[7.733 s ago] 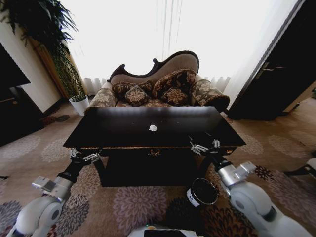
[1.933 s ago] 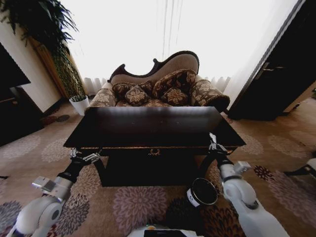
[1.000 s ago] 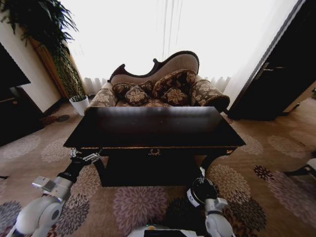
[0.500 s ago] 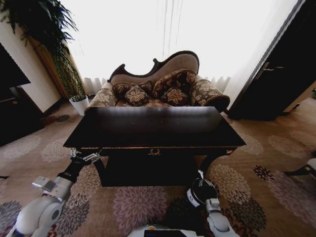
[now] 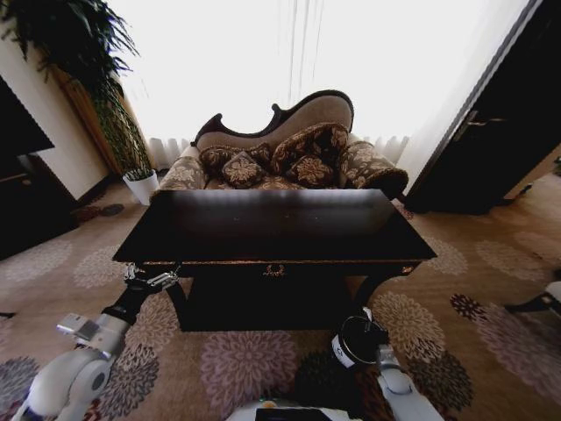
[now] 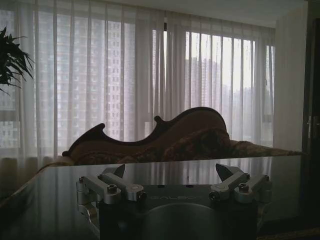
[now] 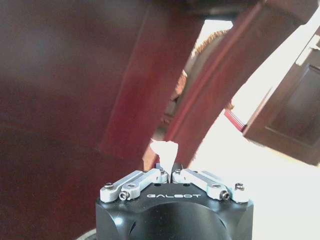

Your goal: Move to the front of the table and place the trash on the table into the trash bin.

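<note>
Your tabletop [image 5: 272, 224] is bare to every edge, with open carpet [image 5: 79, 263] on both sides. The trash bin [image 5: 358, 340] stands by its front right leg. Your right hand [image 7: 166, 172], directly above the bin, pinches a white paper scrap [image 7: 164, 152]. Your left hand [image 6: 171, 172] waits spread wide at the front left corner.

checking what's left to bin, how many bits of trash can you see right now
1: a white paper scrap pinched in the right gripper over the trash bin. None shows on the table; the bin's inside is hidden.
</note>
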Controlling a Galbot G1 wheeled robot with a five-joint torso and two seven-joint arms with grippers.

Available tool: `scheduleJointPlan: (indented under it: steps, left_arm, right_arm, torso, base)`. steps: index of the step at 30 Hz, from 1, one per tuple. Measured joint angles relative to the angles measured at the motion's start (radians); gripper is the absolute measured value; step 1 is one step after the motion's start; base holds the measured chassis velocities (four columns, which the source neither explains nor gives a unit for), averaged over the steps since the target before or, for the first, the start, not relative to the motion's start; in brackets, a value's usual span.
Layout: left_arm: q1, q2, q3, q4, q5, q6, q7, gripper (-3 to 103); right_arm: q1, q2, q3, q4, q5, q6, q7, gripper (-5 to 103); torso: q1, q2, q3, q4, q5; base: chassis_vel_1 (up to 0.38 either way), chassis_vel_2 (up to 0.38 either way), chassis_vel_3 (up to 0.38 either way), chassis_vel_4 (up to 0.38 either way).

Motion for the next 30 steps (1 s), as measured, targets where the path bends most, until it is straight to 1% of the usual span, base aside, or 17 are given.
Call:
scheduleJointPlan:
  steps: [8, 18, 21, 22, 23, 25, 27, 28, 29, 30]
  left_arm:
    - [0.0, 0.0, 0.0, 0.0, 0.0, 0.0, 0.0, 100]
    - [0.0, 0.0, 0.0, 0.0, 0.0, 0.0, 0.0, 100]
    - [0.0, 0.0, 0.0, 0.0, 0.0, 0.0, 0.0, 100]
    - [0.0, 0.0, 0.0, 0.0, 0.0, 0.0, 0.0, 100]
    - [0.0, 0.0, 0.0, 0.0, 0.0, 0.0, 0.0, 100]
    - [0.0, 0.0, 0.0, 0.0, 0.0, 0.0, 0.0, 100]
    - [0.0, 0.0, 0.0, 0.0, 0.0, 0.0, 0.0, 100]
    - [0.0, 0.0, 0.0, 0.0, 0.0, 0.0, 0.0, 100]
    - [0.0, 0.0, 0.0, 0.0, 0.0, 0.0, 0.0, 100]
    - [0.0, 0.0, 0.0, 0.0, 0.0, 0.0, 0.0, 100]
  right_arm:
    - [0.041, 0.006, 0.008, -0.122, 0.002, 0.001, -0.002, 0]
    - [0.05, 0.011, 0.013, -0.173, 0.007, 0.001, -0.013, -1]
    - [0.046, 0.017, 0.013, -0.164, 0.008, -0.006, -0.015, 14]
    - [0.045, 0.018, 0.013, -0.161, 0.008, -0.008, -0.016, 14]
    - [0.043, 0.02, 0.013, -0.157, 0.008, -0.011, -0.016, 25]
    - [0.042, 0.021, 0.013, -0.156, 0.008, -0.013, -0.016, 25]
    - [0.043, 0.025, 0.013, -0.156, 0.008, -0.015, -0.016, 36]
    - [0.043, 0.025, 0.013, -0.156, 0.008, -0.015, -0.016, 36]
    - [0.043, 0.027, 0.013, -0.155, 0.008, -0.016, -0.016, 41]
    - [0.043, 0.028, 0.013, -0.154, 0.008, -0.017, -0.016, 41]
  torso:
    - [0.0, 0.0, 0.0, 0.0, 0.0]
    - [0.0, 0.0, 0.0, -0.0001, -0.0001]
    - [0.0, 0.0, 0.0, 0.0, 0.0001]
    - [0.0, 0.0, 0.0, -0.0001, 0.0]
    - [0.0, 0.0, 0.0, -0.0001, -0.0001]
    - [0.0, 0.0, 0.0, -0.0001, 0.0]
    - [0.0, 0.0, 0.0, -0.0001, -0.0001]
    - [0.0, 0.0, 0.0, -0.0001, -0.0001]
    - [0.0, 0.0, 0.0, -0.0001, -0.0001]
    - [0.0, 0.0, 0.0, -0.0001, 0.0]
  base:
    - [0.0, 0.0, 0.0, 0.0]
    - [0.0, 0.0, 0.0, 0.0]
    - [0.0, 0.0, 0.0, 0.0]
    - [0.0, 0.0, 0.0, 0.0]
    - [0.0, 0.0, 0.0, 0.0]
    - [0.0, 0.0, 0.0, 0.0]
    - [0.0, 0.0, 0.0, 0.0]
    - [0.0, 0.0, 0.0, 0.0]
    - [0.0, 0.0, 0.0, 0.0]
    - [0.0, 0.0, 0.0, 0.0]
